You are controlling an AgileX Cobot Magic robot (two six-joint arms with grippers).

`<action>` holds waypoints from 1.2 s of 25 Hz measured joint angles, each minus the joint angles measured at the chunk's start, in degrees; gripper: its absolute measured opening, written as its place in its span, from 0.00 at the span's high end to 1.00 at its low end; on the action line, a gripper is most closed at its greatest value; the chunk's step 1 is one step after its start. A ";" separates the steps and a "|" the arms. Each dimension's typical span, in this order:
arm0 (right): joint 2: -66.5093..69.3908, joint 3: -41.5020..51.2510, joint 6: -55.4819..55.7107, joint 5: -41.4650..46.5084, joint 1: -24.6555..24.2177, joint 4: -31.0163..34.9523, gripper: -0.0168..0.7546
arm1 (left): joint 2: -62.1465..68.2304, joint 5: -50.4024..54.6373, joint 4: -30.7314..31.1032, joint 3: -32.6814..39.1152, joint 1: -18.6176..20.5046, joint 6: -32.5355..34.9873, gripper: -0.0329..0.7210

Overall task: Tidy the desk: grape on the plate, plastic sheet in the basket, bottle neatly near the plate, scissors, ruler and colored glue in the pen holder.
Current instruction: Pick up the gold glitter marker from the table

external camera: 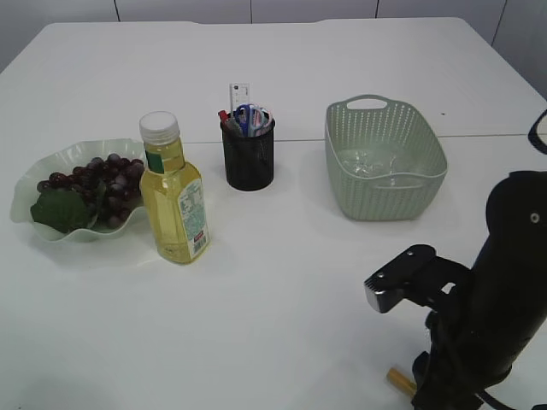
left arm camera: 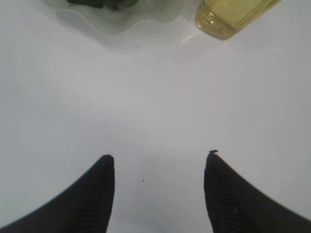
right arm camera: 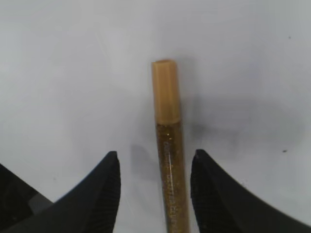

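Right wrist view: glue stick lies between the parted right fingers, untouched.

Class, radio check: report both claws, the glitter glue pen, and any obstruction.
Left claw open, empty over bare table. Right claw open astride the glue pen, which lies on the table. Nothing in the way.

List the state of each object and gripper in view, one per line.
grapes: on the plate
plate: holding the grapes
bottle: upright, capped, beside the plate
pen holder: upright, with scissors and ruler inside
basket: plastic sheet inside
glue pen: lying flat on the table, capped, not in the holder
left gripper: open, empty
right gripper: jaws either side of the glue pen, grip unclear
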 joint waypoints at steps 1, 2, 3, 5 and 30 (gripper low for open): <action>0.45 0.00 0.00 -0.29 0.00 -0.24 0.52 | 0.00 0.00 0.00 0.00 0.00 0.00 0.38; 1.11 0.00 0.00 -0.73 0.00 -0.23 0.52 | 0.00 0.00 0.00 0.00 0.00 0.00 0.38; 1.59 0.00 0.00 -1.08 0.00 -0.36 0.52 | 0.00 0.00 0.00 0.00 0.00 0.00 0.38; 2.34 0.00 0.00 -1.92 0.00 -0.36 0.52 | 0.00 0.00 0.00 0.00 0.00 0.00 0.38; 5.75 -0.42 0.00 -4.92 0.00 -3.01 0.83 | 0.00 -1.25 0.00 0.00 0.00 0.00 0.38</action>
